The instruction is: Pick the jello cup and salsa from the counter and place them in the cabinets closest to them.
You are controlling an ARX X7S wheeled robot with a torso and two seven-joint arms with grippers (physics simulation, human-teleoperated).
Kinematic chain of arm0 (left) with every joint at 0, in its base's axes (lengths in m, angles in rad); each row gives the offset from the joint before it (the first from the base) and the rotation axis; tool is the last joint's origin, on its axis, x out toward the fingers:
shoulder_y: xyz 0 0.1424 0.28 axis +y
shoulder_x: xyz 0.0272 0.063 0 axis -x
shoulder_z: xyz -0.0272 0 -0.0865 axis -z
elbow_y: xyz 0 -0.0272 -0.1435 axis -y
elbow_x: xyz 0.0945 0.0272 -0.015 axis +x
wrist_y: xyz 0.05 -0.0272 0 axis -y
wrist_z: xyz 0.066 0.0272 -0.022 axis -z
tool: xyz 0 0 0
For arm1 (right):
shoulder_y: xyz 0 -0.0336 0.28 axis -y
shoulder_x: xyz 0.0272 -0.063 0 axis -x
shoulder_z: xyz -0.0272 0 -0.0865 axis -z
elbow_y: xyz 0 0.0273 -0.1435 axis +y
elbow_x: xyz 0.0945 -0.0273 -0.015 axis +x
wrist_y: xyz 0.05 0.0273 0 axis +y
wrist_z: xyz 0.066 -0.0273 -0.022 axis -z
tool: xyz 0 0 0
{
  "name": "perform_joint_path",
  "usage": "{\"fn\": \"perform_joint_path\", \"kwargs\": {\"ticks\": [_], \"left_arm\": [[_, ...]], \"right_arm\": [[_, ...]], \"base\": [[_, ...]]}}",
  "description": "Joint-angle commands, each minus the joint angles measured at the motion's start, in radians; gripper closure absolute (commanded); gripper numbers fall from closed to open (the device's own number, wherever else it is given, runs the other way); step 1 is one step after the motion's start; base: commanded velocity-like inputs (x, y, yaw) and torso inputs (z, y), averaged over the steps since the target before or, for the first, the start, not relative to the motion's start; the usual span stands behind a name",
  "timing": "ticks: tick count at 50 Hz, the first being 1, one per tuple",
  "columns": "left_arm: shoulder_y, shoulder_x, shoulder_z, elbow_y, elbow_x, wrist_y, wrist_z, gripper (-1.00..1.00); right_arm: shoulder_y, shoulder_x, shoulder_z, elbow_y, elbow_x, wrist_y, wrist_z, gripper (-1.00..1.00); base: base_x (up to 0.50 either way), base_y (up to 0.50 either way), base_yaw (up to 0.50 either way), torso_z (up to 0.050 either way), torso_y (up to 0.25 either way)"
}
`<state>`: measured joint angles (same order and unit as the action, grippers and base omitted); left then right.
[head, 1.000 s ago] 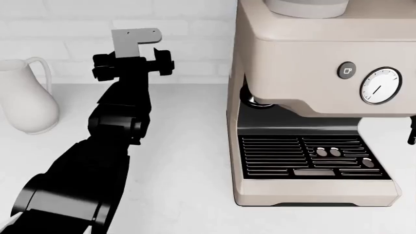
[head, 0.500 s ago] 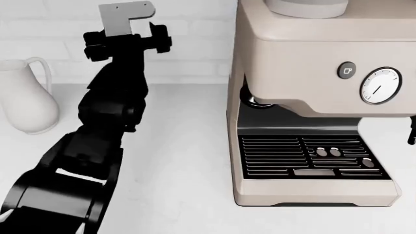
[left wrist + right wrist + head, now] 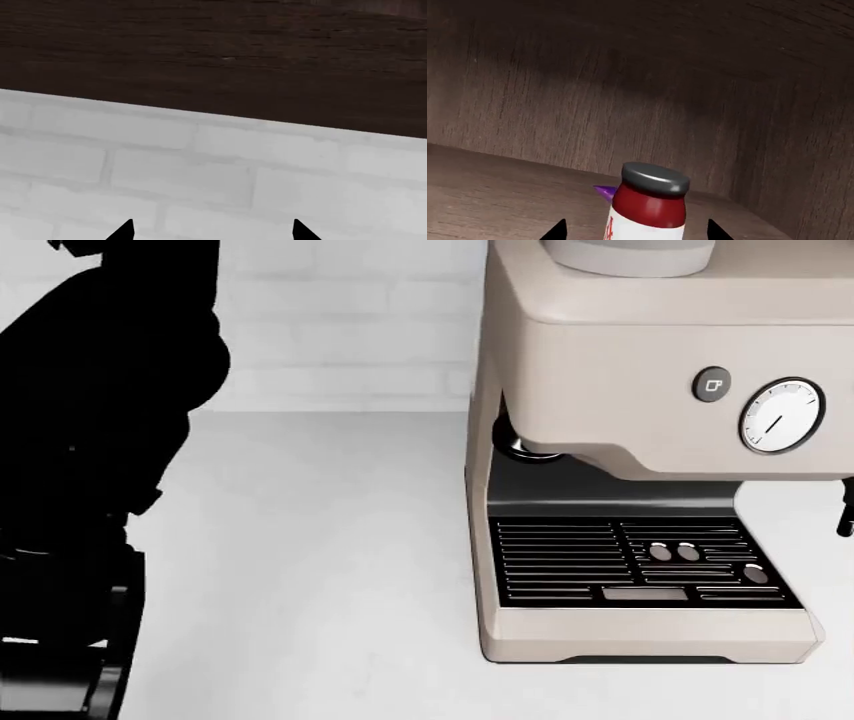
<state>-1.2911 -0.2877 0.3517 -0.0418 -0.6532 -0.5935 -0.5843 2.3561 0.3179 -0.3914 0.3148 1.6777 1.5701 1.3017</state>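
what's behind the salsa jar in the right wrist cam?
Behind the salsa: a purple sliver, mostly covered by the jar, then the brown wooden cabinet back wall. What the sliver belongs to cannot be told.

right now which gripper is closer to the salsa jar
Right. The right gripper has the salsa between its fingertips inside the cabinet; the left gripper faces brick wall, no jar near.

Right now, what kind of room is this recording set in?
Most likely a home kitchen. An espresso machine stands on a white counter backed by a white brick wall, with dark wood cabinetry above. The salsa sits inside a wooden cabinet.
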Motion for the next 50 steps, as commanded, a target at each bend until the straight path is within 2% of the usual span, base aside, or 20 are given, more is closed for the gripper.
{"fn": "perform_joint_path", "kwargs": {"ticks": [1,11,19,25,32,37,50], "left_arm": [[0.021,-0.088,-0.059,0.312,-0.112,-0.164,-0.109,-1.00],[0.064,-0.138,-0.117,0.510,-0.198,-0.235,-0.193,-1.00],[0.071,-0.173,-0.215,0.656,-0.335,-0.306,-0.285,-1.00],[0.090,-0.204,-0.268,0.734,-0.421,-0.335,-0.327,-1.00],[0.059,-0.255,-0.368,0.828,-0.604,-0.381,-0.443,-1.00],[0.090,-0.289,-0.416,0.876,-0.665,-0.377,-0.480,-1.00],[0.112,-0.405,-0.529,0.968,-0.901,-0.349,-0.597,-1.00]], "right_arm": [[0.000,0.046,-0.024,-0.001,0.351,0.000,0.269,-1.00],[0.000,0.072,0.001,-0.024,0.382,-0.002,0.269,-1.00],[0.000,0.095,-0.003,-0.098,0.404,-0.029,0.269,-1.00],[0.000,0.173,-0.077,-0.210,0.496,-0.127,0.269,-1.00],[0.000,0.254,-0.119,-0.318,0.576,-0.215,0.269,-1.00],[0.000,0.324,-0.150,-0.401,0.637,-0.279,0.269,-1.00],[0.000,0.458,-0.164,-0.546,0.742,-0.346,0.269,-1.00]], "base": [[0.00,0.00,0.00,0.000,0.000],[0.00,0.00,0.00,0.000,0.000],[0.00,0.00,0.00,0.000,0.000],[0.00,0.00,0.00,0.000,0.000],[0.00,0.00,0.00,0.000,0.000],[0.00,0.00,0.00,0.000,0.000],[0.00,0.00,0.00,0.000,0.000]]}}
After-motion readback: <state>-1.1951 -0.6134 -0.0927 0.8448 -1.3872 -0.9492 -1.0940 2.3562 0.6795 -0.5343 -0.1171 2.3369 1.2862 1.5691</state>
